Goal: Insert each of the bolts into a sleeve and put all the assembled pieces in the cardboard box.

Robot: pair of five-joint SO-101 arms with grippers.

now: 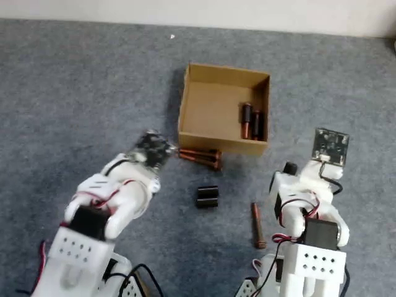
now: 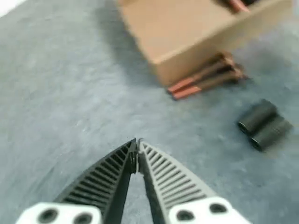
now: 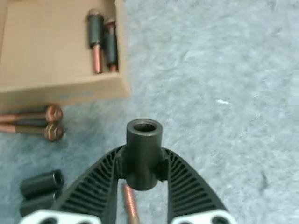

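My left gripper [image 2: 137, 150] is shut with nothing in it, low over the carpet a little short of two copper bolts [image 2: 205, 77] that lie side by side against the cardboard box [image 2: 196, 28]. In the high view this left gripper [image 1: 162, 151] sits just left of those bolts [image 1: 201, 156]. My right gripper [image 3: 142, 161] is shut on a black sleeve [image 3: 143, 140], held upright with its bore showing. A third bolt [image 3: 130, 203] lies on the carpet below it. Two loose sleeves [image 1: 207, 196] lie between the arms. Two assembled pieces [image 1: 250, 120] rest inside the box [image 1: 213, 108].
Grey carpet covers the table. The lone bolt [image 1: 257, 224] lies close to the right arm's base [image 1: 312, 260]. The box's front wall [image 3: 65, 95] stands between the arms and the assembled pieces [image 3: 103, 41].
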